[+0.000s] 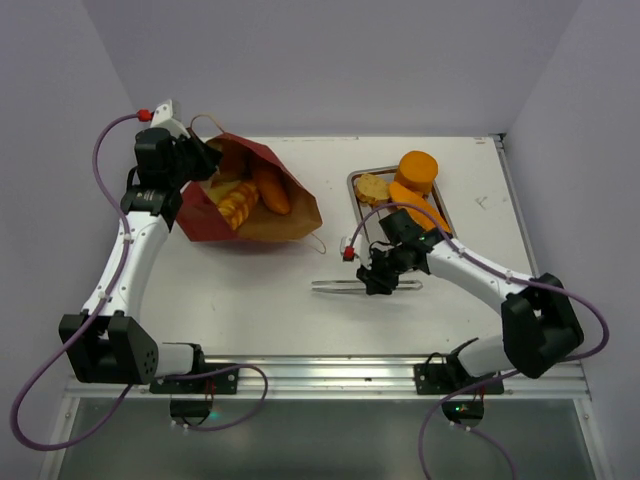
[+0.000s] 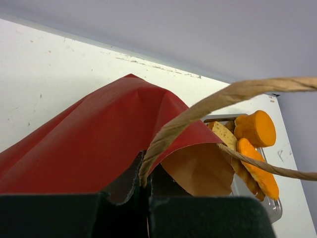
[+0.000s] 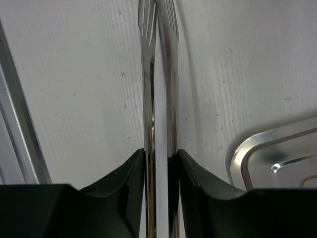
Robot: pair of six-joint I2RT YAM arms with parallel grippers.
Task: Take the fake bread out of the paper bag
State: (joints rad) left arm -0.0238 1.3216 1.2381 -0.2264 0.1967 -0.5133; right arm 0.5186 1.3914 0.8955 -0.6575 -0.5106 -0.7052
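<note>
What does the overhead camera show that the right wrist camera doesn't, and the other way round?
Only the overhead view: the red paper bag with fake bread inside, its edge pinched by the left gripper, plus more bread pieces on the tray. Only the right wrist view: the forked tips of the tongs, close up. Both: the right gripper closed on the tongs, part of the tray, and the white table.

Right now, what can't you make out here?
Count of fake bread: top view, paper bag wall covers deeper pieces; left wrist, red flap hides everything inside.
Tips of tongs: right wrist, cut by top edge.
Contents of tray: right wrist, only a corner, cut by right edge.
What the left gripper pinches, handle or paper: left wrist, fingers cover it.
</note>
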